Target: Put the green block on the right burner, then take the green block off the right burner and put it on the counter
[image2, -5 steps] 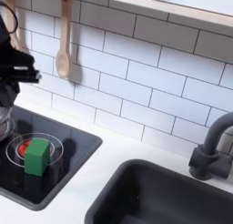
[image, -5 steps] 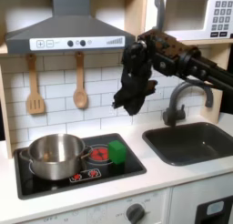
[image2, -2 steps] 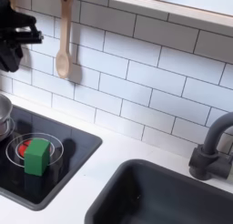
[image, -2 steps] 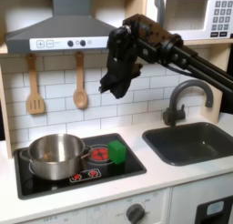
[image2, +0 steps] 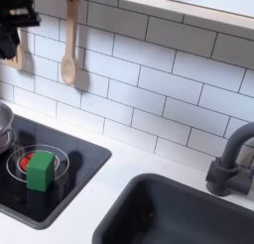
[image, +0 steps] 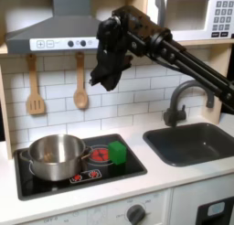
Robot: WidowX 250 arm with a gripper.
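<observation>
The green block (image: 118, 152) (image2: 40, 171) rests on the right burner (image: 99, 155) (image2: 18, 161), a ring of red circles on the black stove panel, at the burner's edge nearer the sink. My gripper (image: 103, 80) (image2: 14, 32) hangs high above the stove in front of the tiled wall, well clear of the block. Its fingers are nearly closed, with nothing between them. The off-white counter (image: 142, 185) (image2: 111, 186) runs between the stove and the sink.
A steel pot (image: 53, 155) (image2: 3, 124) stands on the other burner, next to the block. A wooden spoon (image: 80, 84) (image2: 68, 50) and a spatula (image: 35, 88) hang on the wall under the range hood (image: 69, 29). The sink (image: 196, 142) (image2: 179, 213) and faucet (image: 186, 93) (image2: 233, 161) lie beyond the counter.
My gripper has risen and swung toward the first exterior view's left. The green block has stayed on the burner.
</observation>
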